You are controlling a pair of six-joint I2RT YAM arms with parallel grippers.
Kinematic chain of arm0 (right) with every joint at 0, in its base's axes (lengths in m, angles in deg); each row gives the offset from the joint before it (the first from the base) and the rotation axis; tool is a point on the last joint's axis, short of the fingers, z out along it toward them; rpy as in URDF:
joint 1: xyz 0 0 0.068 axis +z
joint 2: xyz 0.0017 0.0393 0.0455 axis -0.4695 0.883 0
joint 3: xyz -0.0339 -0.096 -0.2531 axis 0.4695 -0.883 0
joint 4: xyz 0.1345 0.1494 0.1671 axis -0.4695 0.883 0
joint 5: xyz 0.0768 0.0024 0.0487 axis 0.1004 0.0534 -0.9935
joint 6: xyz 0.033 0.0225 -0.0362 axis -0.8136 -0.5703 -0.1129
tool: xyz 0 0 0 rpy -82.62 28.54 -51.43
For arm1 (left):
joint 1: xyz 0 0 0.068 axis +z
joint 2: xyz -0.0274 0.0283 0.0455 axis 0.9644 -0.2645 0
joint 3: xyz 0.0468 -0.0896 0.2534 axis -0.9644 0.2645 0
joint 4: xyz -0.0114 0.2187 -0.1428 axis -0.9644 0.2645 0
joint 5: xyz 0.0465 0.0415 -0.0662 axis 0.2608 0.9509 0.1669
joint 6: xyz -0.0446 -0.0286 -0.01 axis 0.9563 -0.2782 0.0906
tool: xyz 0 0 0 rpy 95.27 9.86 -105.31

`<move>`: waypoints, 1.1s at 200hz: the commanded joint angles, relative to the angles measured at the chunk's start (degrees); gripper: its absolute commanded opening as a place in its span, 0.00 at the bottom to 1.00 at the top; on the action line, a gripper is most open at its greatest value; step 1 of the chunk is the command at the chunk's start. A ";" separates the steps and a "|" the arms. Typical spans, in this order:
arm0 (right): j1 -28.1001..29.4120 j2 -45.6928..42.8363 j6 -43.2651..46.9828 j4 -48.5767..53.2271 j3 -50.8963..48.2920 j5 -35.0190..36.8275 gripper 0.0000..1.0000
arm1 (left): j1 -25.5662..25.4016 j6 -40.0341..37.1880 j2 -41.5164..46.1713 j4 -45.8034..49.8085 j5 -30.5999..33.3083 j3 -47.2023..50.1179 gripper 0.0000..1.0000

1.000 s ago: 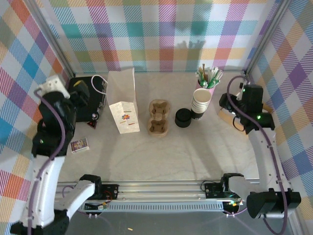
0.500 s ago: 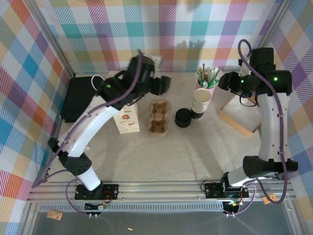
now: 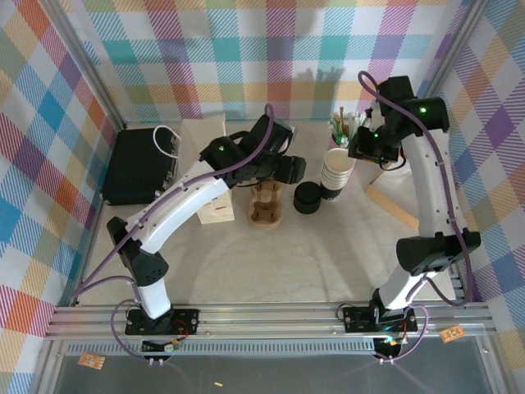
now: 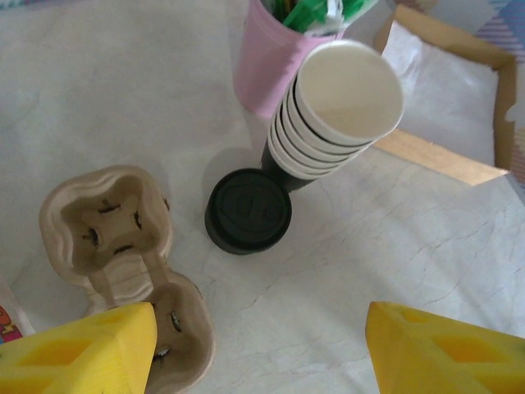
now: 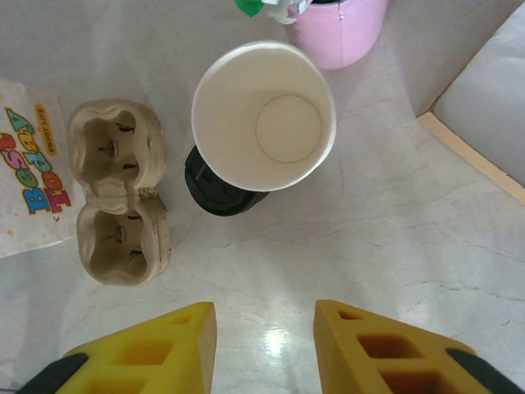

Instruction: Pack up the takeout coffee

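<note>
— Start with the left end effector (image 4: 258,349). How does it stand?

— Partly open, nothing between its fingers, bare table (image 4: 369,263) beneath. On its left-finger side the pad covers the closer well of the pulp carrier (image 4: 123,238); whether it touches or hangs above, I cannot tell.

— And the right end effector (image 5: 264,328)?

— Open too, though with a narrower gap, and it holds nothing. It hangs over the table just short of the stack of white cups (image 5: 262,115), looking down into the top one.

— Counts, going outward?

— One carrier with two wells. One black lid (image 4: 248,210) just ahead of the left end effector, black all down its side; how many are stacked there I cannot tell. One cup stack touching it, five or six rims showing. One pink cup (image 4: 267,61) of sticks beyond, cut off by the frame. One wood-edged tray (image 4: 435,158) past the right finger. One printed paper bag (image 5: 33,164), partly cropped. One black box (image 3: 139,164) well away.

— The takeout coffee?

— I cannot make out a cup wearing a lid. The left arm hides the table behind the carrier in the top view.
</note>
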State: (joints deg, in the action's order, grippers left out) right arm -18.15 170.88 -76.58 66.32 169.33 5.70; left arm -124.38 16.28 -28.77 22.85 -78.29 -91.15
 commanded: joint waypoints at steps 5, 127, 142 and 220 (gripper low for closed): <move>0.09 1.81 -1.49 -2.50 -0.93 1.34 0.33 | -0.26 0.10 -1.15 1.61 -1.13 0.90 0.69; -2.05 10.16 -2.35 -5.97 -4.35 3.31 0.32 | -0.22 0.11 -3.98 -0.07 -5.95 2.23 0.72; -2.54 10.62 -2.18 -6.13 -4.34 3.32 0.31 | -0.21 0.32 -4.10 -0.15 -6.33 2.28 0.72; -2.99 14.05 -0.77 -5.70 -3.28 0.52 0.26 | -0.23 2.19 -5.16 -1.15 -8.63 2.51 0.72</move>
State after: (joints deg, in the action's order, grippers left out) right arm -21.04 183.40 -78.00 60.20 165.42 7.82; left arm -124.40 17.28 -32.79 22.08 -85.31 -89.05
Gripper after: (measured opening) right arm 0.283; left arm 0.715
